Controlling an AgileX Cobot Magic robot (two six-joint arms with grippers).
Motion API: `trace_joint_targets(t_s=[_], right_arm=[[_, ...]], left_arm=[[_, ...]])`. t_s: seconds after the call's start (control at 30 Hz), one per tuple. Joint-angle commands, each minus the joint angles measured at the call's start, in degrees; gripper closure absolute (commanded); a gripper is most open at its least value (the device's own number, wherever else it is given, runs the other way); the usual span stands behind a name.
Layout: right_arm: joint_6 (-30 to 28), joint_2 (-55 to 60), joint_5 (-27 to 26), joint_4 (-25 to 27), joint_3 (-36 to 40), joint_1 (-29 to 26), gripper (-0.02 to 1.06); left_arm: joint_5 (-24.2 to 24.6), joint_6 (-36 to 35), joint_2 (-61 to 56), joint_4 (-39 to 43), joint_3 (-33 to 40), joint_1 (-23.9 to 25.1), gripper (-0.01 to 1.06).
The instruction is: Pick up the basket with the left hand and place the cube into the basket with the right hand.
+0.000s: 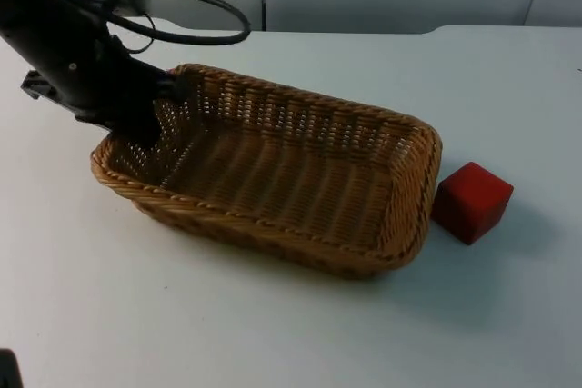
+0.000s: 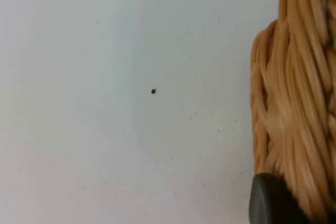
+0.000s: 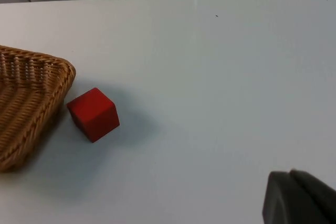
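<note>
One rectangular woven wicker basket (image 1: 273, 170), tan-brown, sits on the white surface (image 1: 273, 333) with its long axis running diagonally. It holds nothing. One red cube (image 1: 471, 202) lies on the surface just beside the basket's short end farthest from the left arm, apart from the wicker by a narrow gap; the right wrist view shows the same cube (image 3: 93, 114) close to that basket corner (image 3: 31, 103).

Two arms are on record. The left gripper (image 1: 156, 115) is at the basket's opposite short end, reaching down over the rim, with one finger appearing to lie inside against the wall. In the left wrist view the wicker rim (image 2: 294, 103) stands directly against a black fingertip (image 2: 270, 200); the gripper looks clamped on the basket's rim, though the second finger is hidden.

The right gripper (image 3: 296, 198) waits well apart from the cube, on the side away from the basket. Whether its fingers are apart or together cannot be told.

One small dark speck (image 2: 153, 91) marks the surface near the basket.
</note>
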Motion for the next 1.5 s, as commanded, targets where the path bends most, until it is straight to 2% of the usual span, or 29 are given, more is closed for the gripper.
trace_joint_targets(t_s=[0.0,0.23,0.57,0.97,1.47], right_arm=[[0.06,-0.24,-0.22,0.32,0.36,-0.43,1.05],[0.06,-0.24,-0.22,0.32,0.36,-0.43,1.05],[0.06,-0.24,-0.22,0.32,0.36,-0.43,1.05],[0.06,-0.24,-0.22,0.32,0.36,-0.43,1.05],[0.06,-0.24,-0.22,0.32,0.36,-0.43,1.05]], left_arm=[[1.65,-2.55,-2.45,0.64,0.06,0.92,1.05],[3.81,-3.09,-6.24,-2.56,0.06,2.88,1.05],[10.28,-3.09,-7.29,-5.02,0.06,3.39,1.05],[9.42,-2.37,-7.29,-12.68,0.14,3.81,1.05],[8.40,-2.37,-7.29,-12.99,0.14,5.50,1.05]])
